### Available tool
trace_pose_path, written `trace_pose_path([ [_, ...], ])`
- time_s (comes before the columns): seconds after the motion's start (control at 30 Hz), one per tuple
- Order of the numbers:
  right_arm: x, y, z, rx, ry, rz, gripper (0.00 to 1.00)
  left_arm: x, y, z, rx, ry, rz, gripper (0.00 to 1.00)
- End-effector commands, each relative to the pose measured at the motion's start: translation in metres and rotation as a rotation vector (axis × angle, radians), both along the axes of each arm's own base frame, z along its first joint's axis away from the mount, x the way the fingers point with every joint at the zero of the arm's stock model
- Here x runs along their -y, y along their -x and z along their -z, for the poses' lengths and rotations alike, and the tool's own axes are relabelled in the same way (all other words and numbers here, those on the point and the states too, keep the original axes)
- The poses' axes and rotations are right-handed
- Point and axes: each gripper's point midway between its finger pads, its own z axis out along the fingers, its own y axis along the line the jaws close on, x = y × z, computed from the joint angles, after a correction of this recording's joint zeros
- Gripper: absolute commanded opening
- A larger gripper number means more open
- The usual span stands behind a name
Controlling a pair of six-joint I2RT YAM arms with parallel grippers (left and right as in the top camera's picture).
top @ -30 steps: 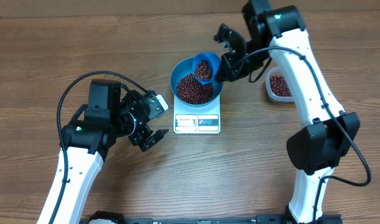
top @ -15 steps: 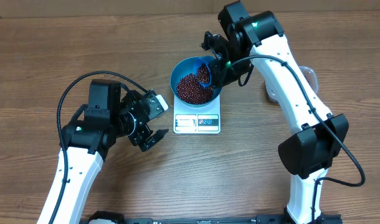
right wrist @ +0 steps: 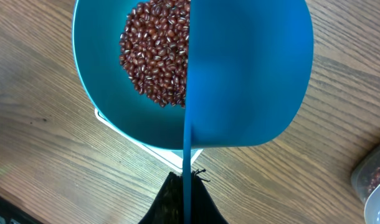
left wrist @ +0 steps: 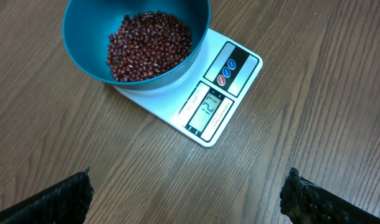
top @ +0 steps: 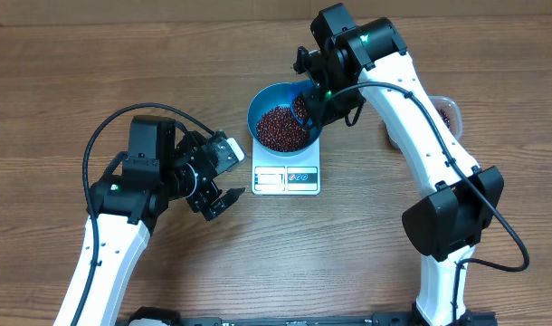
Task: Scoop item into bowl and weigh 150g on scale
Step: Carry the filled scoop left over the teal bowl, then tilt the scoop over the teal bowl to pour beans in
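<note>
The teal bowl (top: pixel 255 112) stands on the white scale (top: pixel 287 178), holding a heap of red-brown beans (top: pixel 278 129). My right gripper (top: pixel 319 93) is shut on the thin handle of a blue scoop (top: pixel 301 106), which is turned on its side over the bowl's right half. In the right wrist view the scoop (right wrist: pixel 252 74) hides half of the bowl (right wrist: pixel 96 81); the beans (right wrist: pixel 156 56) lie to its left, and the gripper (right wrist: pixel 187 200) is at the bottom. My left gripper (top: pixel 220 201) hangs open left of the scale. The left wrist view shows the bowl (left wrist: pixel 84 37), the beans (left wrist: pixel 149 46) and the scale (left wrist: pixel 227 87), whose display reads 127.
A clear plastic tub (top: pixel 444 112) with more beans sits at the right, mostly behind my right arm; its corner shows as the tub (right wrist: pixel 374 180) in the right wrist view. Bare wooden table (top: pixel 366 235) surrounds the scale. The left fingertips (left wrist: pixel 71 194) are far apart over bare wood.
My right gripper has sunk a little and turned, tipping the scoop on its side. The left arm has not moved.
</note>
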Motion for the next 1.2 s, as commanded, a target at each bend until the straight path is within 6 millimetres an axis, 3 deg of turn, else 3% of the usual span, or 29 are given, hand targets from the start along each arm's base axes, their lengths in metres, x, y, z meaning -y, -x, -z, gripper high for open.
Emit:
trace_pose_path([
  [0.0,0.0,-0.003,-0.027,0.074,-0.021,0.022,0.04,-0.001,0.0,0.004,-0.002,-0.009,0.011,0.99],
  [0.63,-0.007,0.001,-0.025,0.144,0.117,0.026,0.04,-0.001,0.0,0.004,-0.002,-0.009,0.011,1.0],
  [1.17,-0.008,0.001,-0.025,0.144,0.116,0.024,0.04,-0.001,0.0,0.004,-0.002,-0.009,0.011,0.99],
])
